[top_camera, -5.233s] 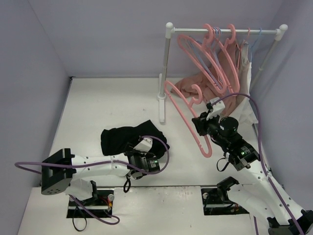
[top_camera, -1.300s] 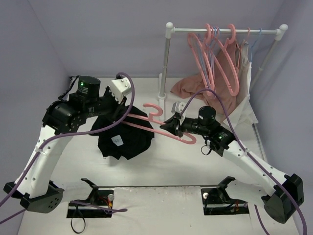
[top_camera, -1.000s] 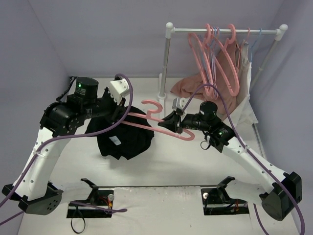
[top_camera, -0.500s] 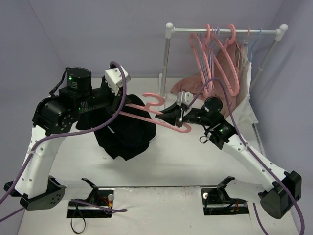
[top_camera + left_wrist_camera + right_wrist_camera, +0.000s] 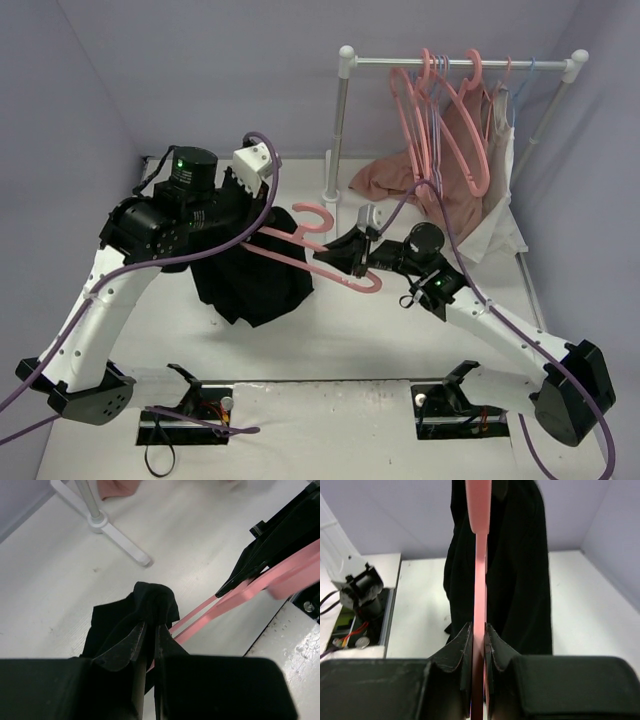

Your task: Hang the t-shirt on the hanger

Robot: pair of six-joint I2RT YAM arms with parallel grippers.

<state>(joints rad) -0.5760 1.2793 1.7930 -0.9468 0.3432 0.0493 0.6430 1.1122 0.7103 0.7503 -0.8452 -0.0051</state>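
The black t-shirt [image 5: 250, 285] hangs above the table, bunched, with my left gripper [image 5: 258, 212] shut on its top fold. In the left wrist view the fabric [image 5: 150, 597] is pinched between my left gripper's [image 5: 148, 626] closed jaws. The pink hanger [image 5: 320, 262] lies almost level between the arms, hook [image 5: 316, 214] upward, and its left end runs into the shirt. My right gripper [image 5: 347, 256] is shut on the hanger's right part. In the right wrist view the hanger bar [image 5: 479, 555] passes edge-on through my right gripper [image 5: 478, 628], with the t-shirt [image 5: 520, 580] hanging just behind it.
A white clothes rack [image 5: 340, 130] stands at the back right, its foot [image 5: 115, 530] near the shirt. Several pink hangers [image 5: 455, 120], thin pale-blue ones [image 5: 437, 125], a dusty-pink garment [image 5: 395, 175] and a white garment [image 5: 505, 170] hang or drape there. Purple cables loop off both arms.
The left arm has moved up with the t-shirt. The right arm has moved the hanger left and slightly up, so its end now sits in the shirt.
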